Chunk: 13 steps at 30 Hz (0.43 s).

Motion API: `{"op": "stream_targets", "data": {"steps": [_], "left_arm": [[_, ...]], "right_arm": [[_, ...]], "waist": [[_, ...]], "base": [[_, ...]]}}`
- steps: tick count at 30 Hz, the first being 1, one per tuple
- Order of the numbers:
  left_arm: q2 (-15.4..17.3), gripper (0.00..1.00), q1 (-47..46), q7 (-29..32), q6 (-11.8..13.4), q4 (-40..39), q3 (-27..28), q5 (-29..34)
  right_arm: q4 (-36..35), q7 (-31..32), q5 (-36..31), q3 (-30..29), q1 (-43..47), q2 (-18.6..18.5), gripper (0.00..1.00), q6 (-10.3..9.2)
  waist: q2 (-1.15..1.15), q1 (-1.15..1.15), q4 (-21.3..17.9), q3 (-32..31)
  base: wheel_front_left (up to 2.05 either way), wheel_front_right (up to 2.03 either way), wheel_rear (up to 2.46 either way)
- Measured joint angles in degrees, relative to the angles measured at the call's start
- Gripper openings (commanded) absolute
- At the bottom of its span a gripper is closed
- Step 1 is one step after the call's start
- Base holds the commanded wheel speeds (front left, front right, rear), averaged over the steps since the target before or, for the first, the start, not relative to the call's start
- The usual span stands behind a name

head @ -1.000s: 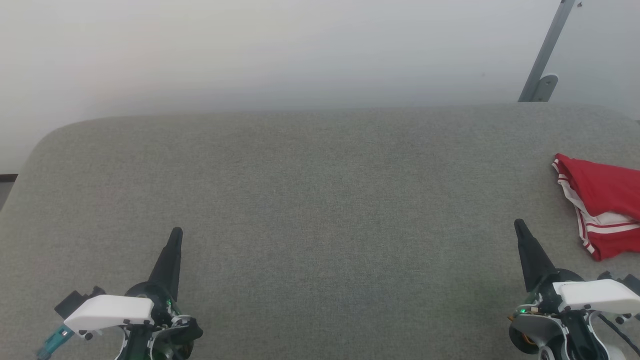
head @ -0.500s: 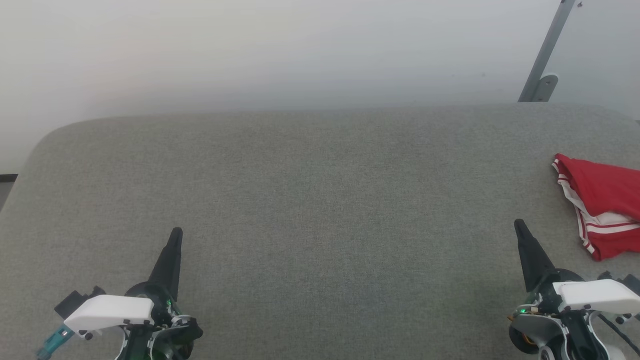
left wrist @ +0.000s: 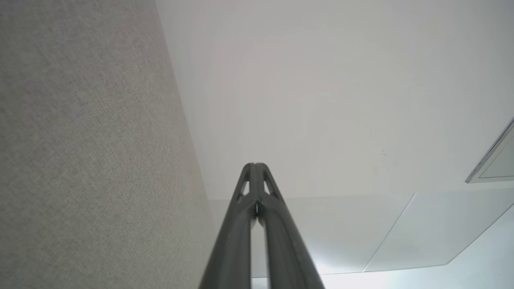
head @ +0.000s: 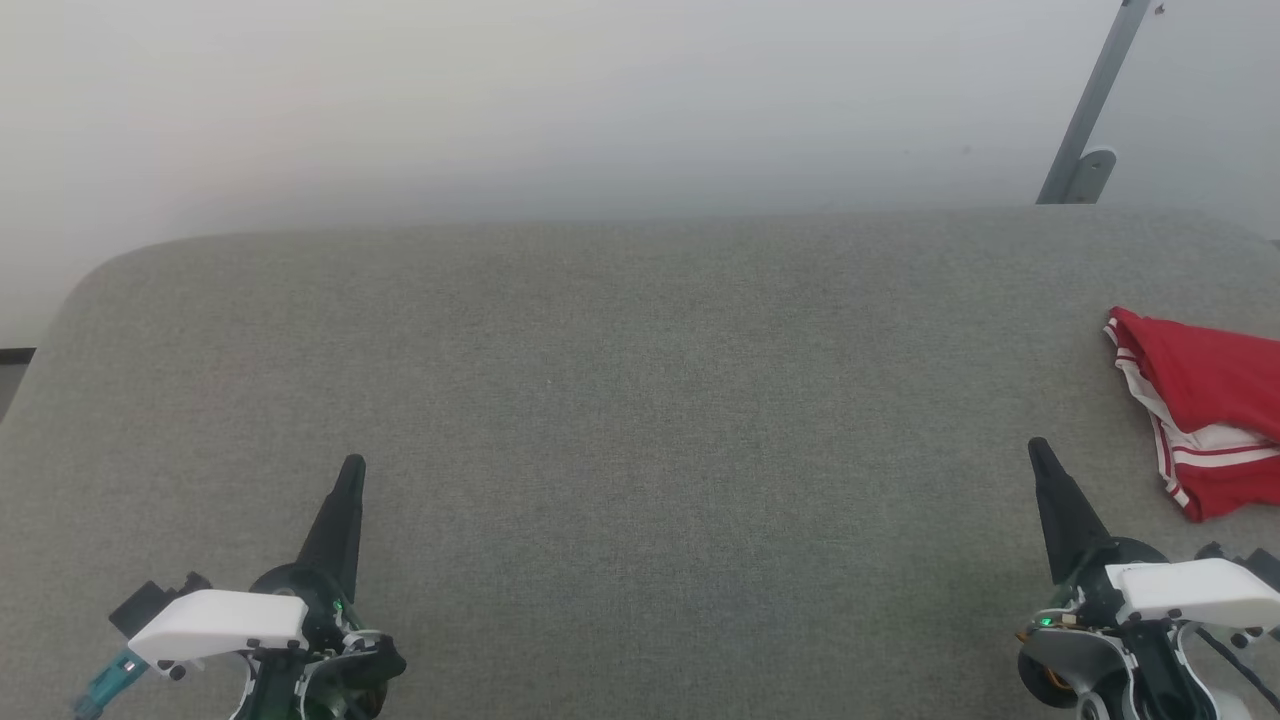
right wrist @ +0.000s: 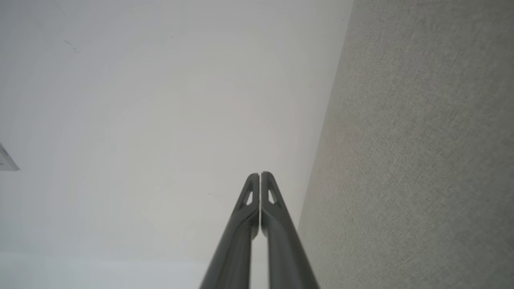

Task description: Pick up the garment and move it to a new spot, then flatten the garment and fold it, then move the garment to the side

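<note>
The garment (head: 1205, 405), red with white and red-striped trim, lies folded at the far right of the grey surface (head: 640, 400), partly cut off by the head view's right edge. My right gripper (head: 1038, 452) is shut and holds nothing, a short way to the garment's left and nearer me. My left gripper (head: 352, 468) is shut and holds nothing at the lower left, far from the garment. In the left wrist view the left gripper (left wrist: 254, 165) has its tips pressed together. The right wrist view shows the same of the right gripper (right wrist: 260, 175).
The grey fabric surface has a rounded far-left corner (head: 100, 275) and ends at a pale wall (head: 600, 100) behind. A grey metal post (head: 1090, 110) leans against the wall at the back right.
</note>
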Motion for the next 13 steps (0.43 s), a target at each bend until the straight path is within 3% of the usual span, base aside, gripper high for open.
{"op": "stream_targets", "data": {"steps": [13], "left_arm": [[0.0,0.0,0.0,0.0,0.0,0.0,0.0,-0.01]], "right_arm": [[0.0,-0.01,0.0,0.0,0.0,0.0,0.0,0.0]], "waist": [[0.0,0.0,0.0,0.0]], "base": [[0.0,0.0,0.0]]}}
